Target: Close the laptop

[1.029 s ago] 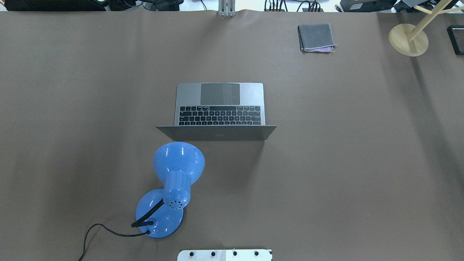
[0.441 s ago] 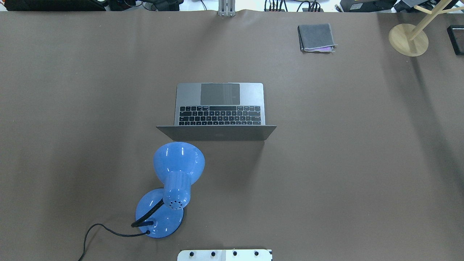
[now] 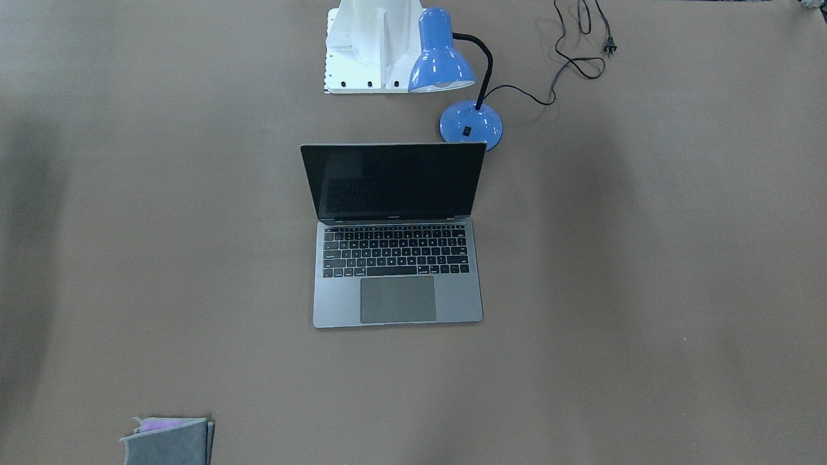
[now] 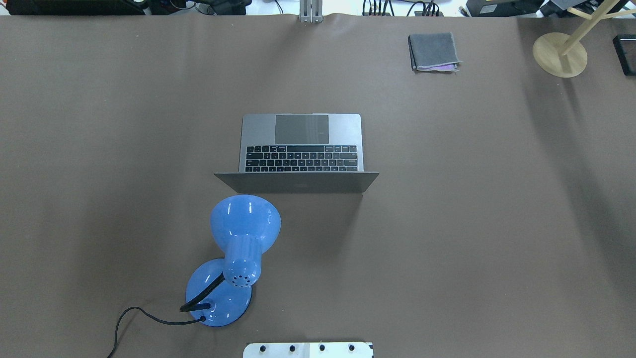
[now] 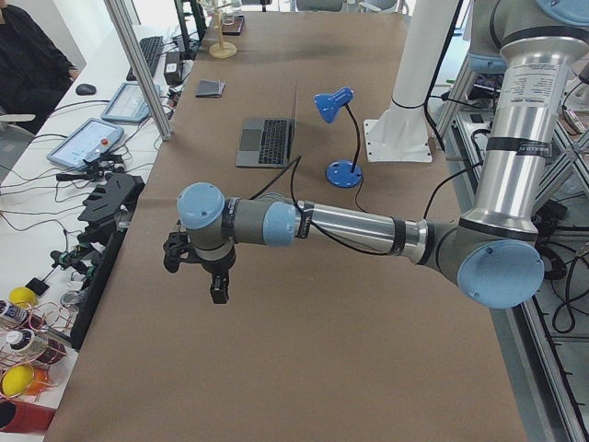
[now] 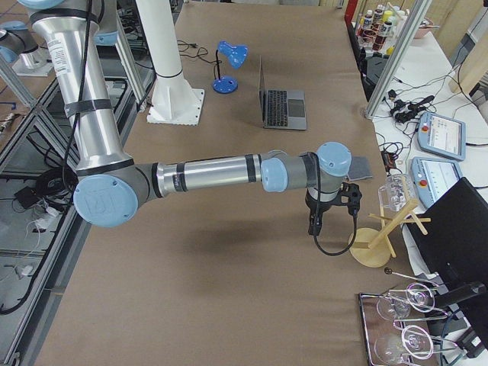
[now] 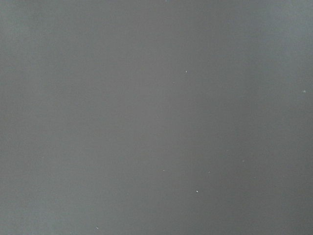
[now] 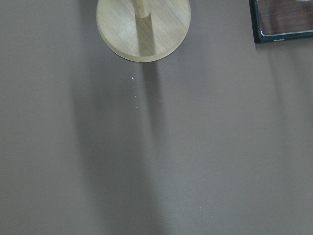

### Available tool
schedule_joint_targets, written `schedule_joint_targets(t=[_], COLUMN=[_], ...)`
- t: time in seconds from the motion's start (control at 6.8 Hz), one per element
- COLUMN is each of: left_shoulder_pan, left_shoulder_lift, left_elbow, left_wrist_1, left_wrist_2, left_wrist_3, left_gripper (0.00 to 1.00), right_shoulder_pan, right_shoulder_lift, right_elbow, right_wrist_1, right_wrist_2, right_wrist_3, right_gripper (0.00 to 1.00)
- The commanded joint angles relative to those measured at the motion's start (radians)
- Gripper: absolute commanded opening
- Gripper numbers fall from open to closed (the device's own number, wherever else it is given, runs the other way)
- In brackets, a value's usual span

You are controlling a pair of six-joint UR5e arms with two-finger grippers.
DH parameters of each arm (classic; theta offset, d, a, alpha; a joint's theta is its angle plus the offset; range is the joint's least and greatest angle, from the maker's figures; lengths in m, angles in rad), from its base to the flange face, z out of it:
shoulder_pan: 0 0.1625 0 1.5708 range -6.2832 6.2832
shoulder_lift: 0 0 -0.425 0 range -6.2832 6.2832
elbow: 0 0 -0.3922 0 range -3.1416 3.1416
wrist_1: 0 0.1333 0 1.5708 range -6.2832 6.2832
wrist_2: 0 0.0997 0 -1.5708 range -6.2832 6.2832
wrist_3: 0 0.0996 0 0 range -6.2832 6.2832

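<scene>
The space-grey laptop (image 4: 300,144) stands open in the middle of the table, its lid upright and its back toward the robot. Its black screen and keys face the front-facing view (image 3: 394,271). It also shows in the left view (image 5: 267,138) and the right view (image 6: 284,107). My left gripper (image 5: 196,276) hangs over the table far off toward the left end. My right gripper (image 6: 324,217) hangs over the table far off toward the right end. Both show only in the side views, so I cannot tell whether they are open or shut.
A blue desk lamp (image 4: 238,248) stands just behind the laptop lid on the robot's side, its cord trailing left. A grey folded cloth (image 4: 433,51) lies far right. A wooden stand (image 4: 560,53) is at the far right corner, below the right wrist camera (image 8: 143,29).
</scene>
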Motion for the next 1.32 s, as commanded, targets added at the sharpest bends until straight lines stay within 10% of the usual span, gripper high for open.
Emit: schedule_joint_targets(t=[0.0,0.74,1.18], left_shoulder_pan=[0.004,0.279,0.43], left_shoulder_lift=[-0.038,-0.095,-0.213], left_elbow=[-0.012,-0.071,-0.111], left_wrist_1=[-0.005,-0.425,-0.447], left_wrist_2=[-0.013,-0.123,-0.122], left_wrist_3=[-0.054,-0.711,-0.994], left_gripper=[0.99,0.98,0.97], right_shoulder_pan=[-0.07,-0.237,-0.431], right_shoulder_lift=[0.064,0.104,0.118], right_elbow=[0.013,0.255,0.389], right_wrist_1=[0.004,0.002,0.036], right_wrist_2=[0.036,0.227,0.218], right_wrist_3=[0.088,0.411,0.641], right_gripper=[1.0,0.83,0.75])
